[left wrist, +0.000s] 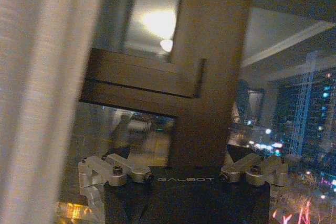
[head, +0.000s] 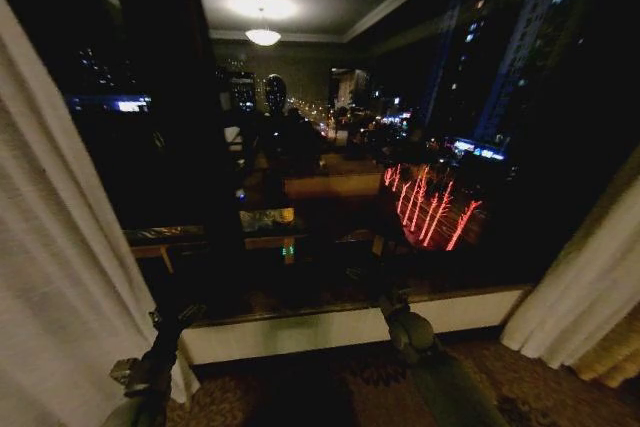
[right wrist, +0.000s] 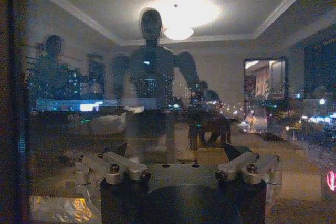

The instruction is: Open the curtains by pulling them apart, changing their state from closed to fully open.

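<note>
The left curtain (head: 50, 277) hangs bunched at the left edge of the window, a sheer cream panel with soft pleats. The right curtain (head: 580, 297) hangs gathered at the far right. Between them the dark window glass (head: 330, 147) lies bare, showing night city lights and the room's reflection. My left gripper (head: 175, 315) is low by the left curtain's inner edge, open and holding nothing. The same curtain (left wrist: 37, 98) runs along one side of the left wrist view, beside the left gripper (left wrist: 184, 174). My right gripper (head: 392, 292) is open in front of the sill, facing the glass (right wrist: 173, 103).
A white window sill (head: 300, 332) runs below the glass, above patterned carpet (head: 330, 387). A thick golden drape (head: 615, 352) hangs behind the right curtain. A dark window frame post (left wrist: 210, 77) stands close before the left wrist.
</note>
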